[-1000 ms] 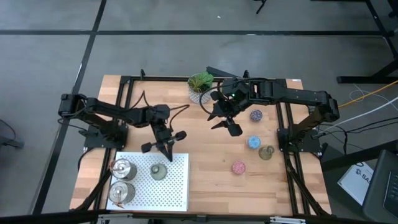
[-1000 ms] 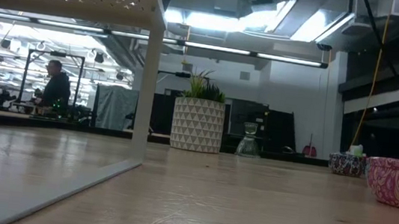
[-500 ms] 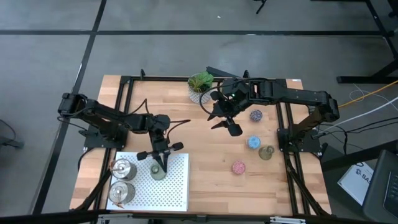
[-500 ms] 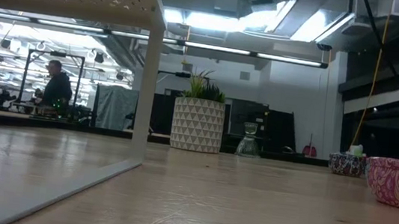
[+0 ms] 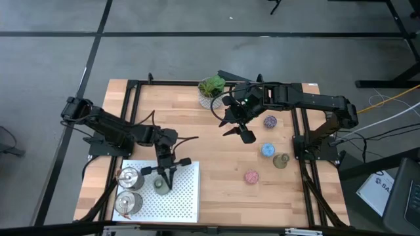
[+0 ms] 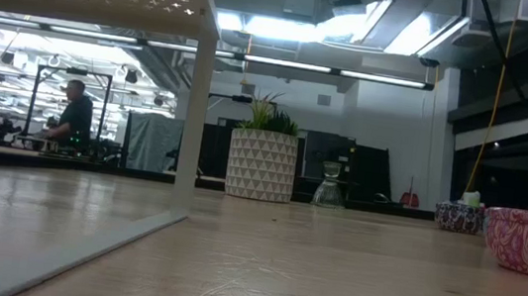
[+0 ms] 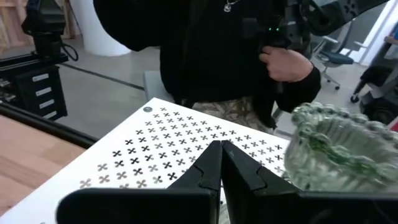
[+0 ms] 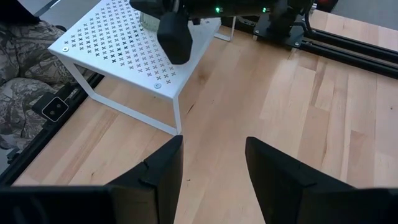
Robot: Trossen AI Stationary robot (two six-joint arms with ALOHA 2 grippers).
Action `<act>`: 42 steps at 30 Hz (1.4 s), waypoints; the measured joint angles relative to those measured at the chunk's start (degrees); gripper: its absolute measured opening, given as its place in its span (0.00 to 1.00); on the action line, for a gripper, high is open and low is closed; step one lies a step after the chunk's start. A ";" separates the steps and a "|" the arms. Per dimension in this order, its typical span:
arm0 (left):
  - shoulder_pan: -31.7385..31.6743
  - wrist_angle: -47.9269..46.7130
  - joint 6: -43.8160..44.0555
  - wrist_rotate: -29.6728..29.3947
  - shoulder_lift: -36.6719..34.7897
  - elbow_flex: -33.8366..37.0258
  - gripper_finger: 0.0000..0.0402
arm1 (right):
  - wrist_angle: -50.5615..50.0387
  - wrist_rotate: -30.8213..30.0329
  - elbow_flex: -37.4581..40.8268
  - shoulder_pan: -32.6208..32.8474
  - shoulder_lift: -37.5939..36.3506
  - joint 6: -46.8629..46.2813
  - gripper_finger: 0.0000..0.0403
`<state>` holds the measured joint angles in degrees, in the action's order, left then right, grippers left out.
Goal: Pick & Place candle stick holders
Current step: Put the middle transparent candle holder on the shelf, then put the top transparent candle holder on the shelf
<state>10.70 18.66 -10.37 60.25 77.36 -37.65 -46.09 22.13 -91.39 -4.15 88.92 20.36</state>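
We have a pale wooden slatted table (image 5: 216, 193) with a white perforated metal riser shelf (image 5: 187, 204) at its near left corner. The left gripper (image 7: 221, 148) is over that shelf, its fingers pressed together with nothing between them. The right gripper (image 8: 211, 163) hovers mid-table with its fingers spread and empty, apparently waiting. A green plant in a white patterned pot (image 5: 211, 87) sits at the far edge. On the shelf are two shiny silver round holders (image 5: 129, 177) (image 5: 128, 202). An olive-grey glassy holder with a beaded rim (image 7: 333, 149) sits just beside the left fingers, touching them as far as we can tell. On the bare wood on the right are a speckled purple holder (image 5: 270, 121), a blue holder (image 5: 267, 149), a second olive-grey holder (image 5: 281, 161) and a pink holder (image 5: 252, 176), each apart from the others. Our judgement on risk is that the closed left fingers are against the olive-grey holder on the shelf. A sideways move could nudge or tip it, or push it into the silver pair or toward the shelf edge. A person in dark clothes (image 7: 211, 56) stands right by that shelf. Every holder stands upright with its mouth up and its axis vertical. They are round, so we see no long axis across the table.
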 joint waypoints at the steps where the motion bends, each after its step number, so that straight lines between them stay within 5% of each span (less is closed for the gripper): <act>1: 0.51 0.03 0.01 -0.65 0.00 0.00 0.01 | 0.00 0.00 0.00 0.00 0.00 0.00 0.44; 8: 2.75 1.31 1.91 -3.67 0.00 0.00 0.01 | 0.01 0.00 0.00 -0.01 0.00 0.00 0.44; 14: -1.67 5.77 6.55 -3.79 0.00 0.00 0.01 | 0.13 0.02 0.00 0.00 0.00 -0.02 0.44; 28: -17.01 10.68 12.79 10.41 -3.60 0.00 0.01 | 0.00 0.06 0.00 0.00 0.00 -0.85 0.44; 31: -19.66 7.80 12.81 9.82 -5.63 0.00 0.01 | -0.09 -0.49 0.00 -0.01 0.00 -0.85 0.44; 36: -24.41 -2.25 12.26 -2.60 -10.51 0.00 0.00 | -1.06 -5.14 0.00 -0.04 0.00 -0.91 0.44; 42: -27.82 -13.58 7.19 -31.94 -16.53 0.00 0.01 | -2.11 -12.08 0.00 -0.01 0.00 -4.56 0.44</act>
<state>-17.11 5.08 -3.18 28.31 60.83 -37.65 -48.19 10.05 -91.39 -4.16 88.92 15.80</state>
